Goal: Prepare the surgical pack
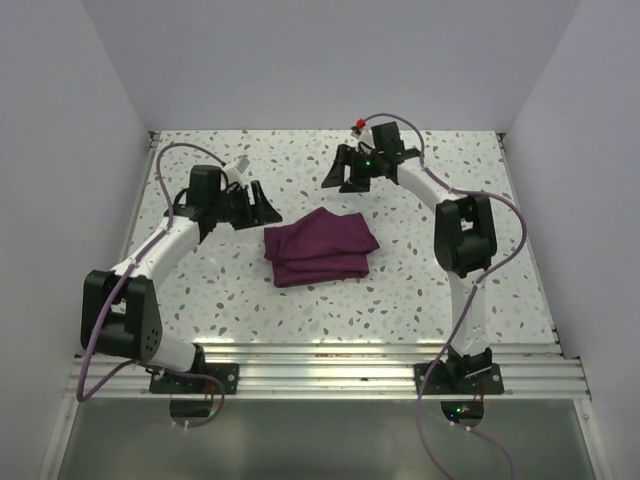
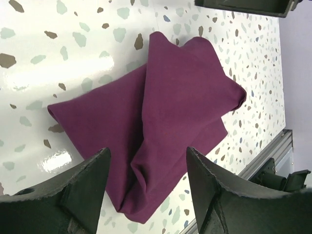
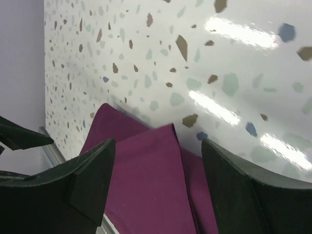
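At the centre of the tabletop (image 1: pixel 420 290) lies the cloth bundle (image 1: pixel 320 247), dark magenta, loosely folded into an irregular shape with overlapping layers and several loose corners. No tray, instruments or gauze are visible; whether they are wrapped inside cannot be determined. The left tool (image 2: pixel 147 152) stands with its jaws apart, holding nothing, just beside the left edge of the bundle. The right tool (image 3: pixel 157 144) is likewise spread and empty, near the far edge of the bundle and clear of it. Judged from this layout, folding appears incomplete; what remains is more than squaring the uneven layers. Lilac cables (image 1: pixel 170 155) trail along both arms, a metal rail (image 1: pixel 330 375) borders the near edge, and plain walls (image 1: pixel 60 150) enclose the workspace. Nothing obstructs access to the bundle.
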{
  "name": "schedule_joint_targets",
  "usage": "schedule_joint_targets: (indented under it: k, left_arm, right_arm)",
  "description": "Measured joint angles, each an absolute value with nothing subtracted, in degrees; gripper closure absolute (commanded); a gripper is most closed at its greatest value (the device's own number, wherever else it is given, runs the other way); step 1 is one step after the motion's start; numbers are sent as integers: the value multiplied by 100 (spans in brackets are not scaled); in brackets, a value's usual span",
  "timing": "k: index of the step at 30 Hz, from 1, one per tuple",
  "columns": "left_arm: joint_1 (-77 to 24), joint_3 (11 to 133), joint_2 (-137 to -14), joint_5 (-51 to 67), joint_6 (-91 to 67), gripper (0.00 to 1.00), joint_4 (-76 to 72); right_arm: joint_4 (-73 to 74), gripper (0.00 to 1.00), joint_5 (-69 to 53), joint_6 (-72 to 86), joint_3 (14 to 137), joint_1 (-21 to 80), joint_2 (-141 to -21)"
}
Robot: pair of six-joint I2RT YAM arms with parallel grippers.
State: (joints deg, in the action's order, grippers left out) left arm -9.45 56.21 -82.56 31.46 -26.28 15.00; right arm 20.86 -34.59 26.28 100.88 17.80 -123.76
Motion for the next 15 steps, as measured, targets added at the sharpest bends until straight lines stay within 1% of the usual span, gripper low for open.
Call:
schedule_joint_targets:
  k: [3, 5, 6, 8, 11, 15]
  left_arm:
    - [-923, 5787, -8488, 3181, -2628, 34, 1472]
    - [-886, 5808, -8560, 3238, -2602, 34, 1472]
    - [-860, 5808, -8582, 3267, -2589, 34, 1479]
    - [-805, 5808, -8628, 3319, -2576, 34, 1476]
    - [-709, 5808, -8685, 3424, -2567, 35, 1470]
    - [-648, 5806, -8785, 3535, -2565, 36, 1466]
  right_arm:
    - [2298, 28, -3627, 2445, 10770, 1920, -12901]
    - [2375, 29, -3730, 2375, 10982, 1975, -13109]
    - [2416, 30, -3769, 2338, 11052, 1988, -13194]
    - [2521, 37, -3874, 2276, 11135, 1990, -13340]
    - [2674, 41, -4001, 2180, 11185, 1994, -13522]
    - [2877, 42, -4176, 2064, 11185, 2045, -13701]
